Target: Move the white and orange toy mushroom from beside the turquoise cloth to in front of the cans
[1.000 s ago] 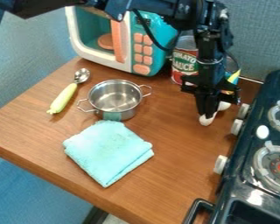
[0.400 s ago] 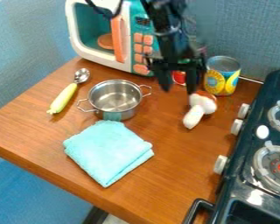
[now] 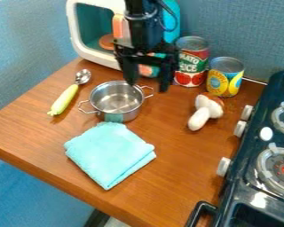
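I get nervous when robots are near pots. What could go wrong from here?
The gripper hangs by the metal pot with its jaws open, so coming down there might shove or tip the pot. The red can stands close beside the gripper, so a sideways swing that way could knock it over.

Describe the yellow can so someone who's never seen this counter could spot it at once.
Start from the black stove on the right and go to its far end, by the blue-grey wall. On the counter there, just behind the toy mushroom, stands the yellow can. It is shorter than the red-and-green can beside it, with blue on its label.
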`<action>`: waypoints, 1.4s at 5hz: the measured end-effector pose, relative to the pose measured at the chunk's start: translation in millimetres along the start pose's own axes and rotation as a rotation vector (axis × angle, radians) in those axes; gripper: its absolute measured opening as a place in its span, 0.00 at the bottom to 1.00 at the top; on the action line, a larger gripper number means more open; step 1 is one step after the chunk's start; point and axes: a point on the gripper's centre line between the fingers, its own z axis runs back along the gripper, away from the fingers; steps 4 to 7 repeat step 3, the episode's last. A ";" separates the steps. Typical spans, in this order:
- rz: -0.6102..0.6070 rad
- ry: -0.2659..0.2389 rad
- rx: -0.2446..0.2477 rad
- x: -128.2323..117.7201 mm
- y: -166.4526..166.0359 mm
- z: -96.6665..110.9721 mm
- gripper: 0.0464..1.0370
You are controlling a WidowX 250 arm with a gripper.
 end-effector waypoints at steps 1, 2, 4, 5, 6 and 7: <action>-0.026 0.069 0.075 -31.2 19.1 -0.5 0.96; -0.007 0.056 0.120 -48.9 46.8 12.8 0.96; -0.009 0.080 0.084 -60.5 61.6 12.8 0.96; -0.009 0.080 0.084 -60.5 61.6 12.8 0.96; -0.009 0.080 0.084 -60.5 61.6 12.8 0.96; -0.009 0.080 0.084 -60.5 61.6 12.8 0.96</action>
